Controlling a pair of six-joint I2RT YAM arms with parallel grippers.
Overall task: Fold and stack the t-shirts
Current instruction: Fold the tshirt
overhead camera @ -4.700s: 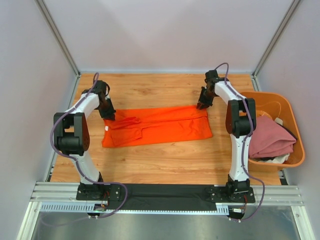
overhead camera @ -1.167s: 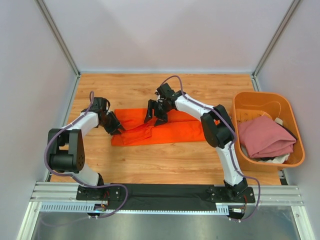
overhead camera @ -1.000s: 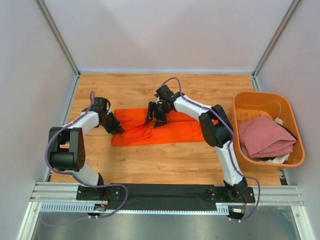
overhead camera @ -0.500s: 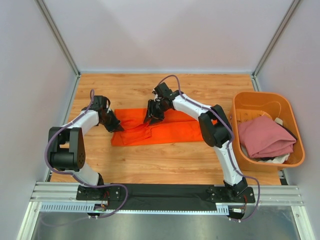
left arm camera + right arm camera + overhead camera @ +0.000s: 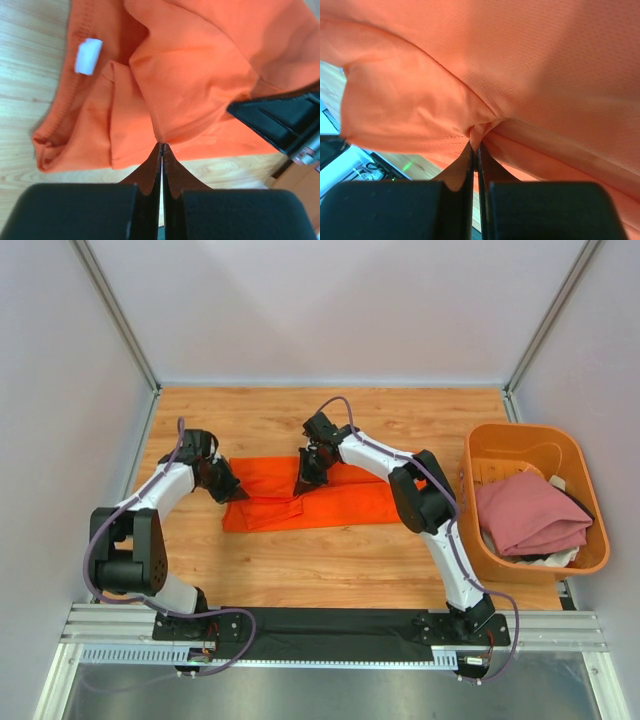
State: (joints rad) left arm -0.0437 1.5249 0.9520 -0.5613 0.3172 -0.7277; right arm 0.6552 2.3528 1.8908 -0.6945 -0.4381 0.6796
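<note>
Folds of orange t-shirt (image 5: pixel 200 75) between clenched tips of left claw (image 5: pixel 161 146) and right claw (image 5: pixel 475 142) (both pinching it).

Soft, even light from above fills the overhead view: the table (image 5: pixel 330 560) is bright and sharp, the pale walls (image 5: pixel 330 310) look flat and free of glare, and the arms (image 5: pixel 165 485) throw only faint shadows. From the left wrist, the orange t-shirt (image 5: pixel 200 75) is crisp and well lit, while the black left fingers (image 5: pixel 147 172) sit dark and featureless. From the right wrist the weave shows clearly mid-frame and softens toward the lower right; the right fingers (image 5: pixel 460 172) are near-silhouettes.
</note>
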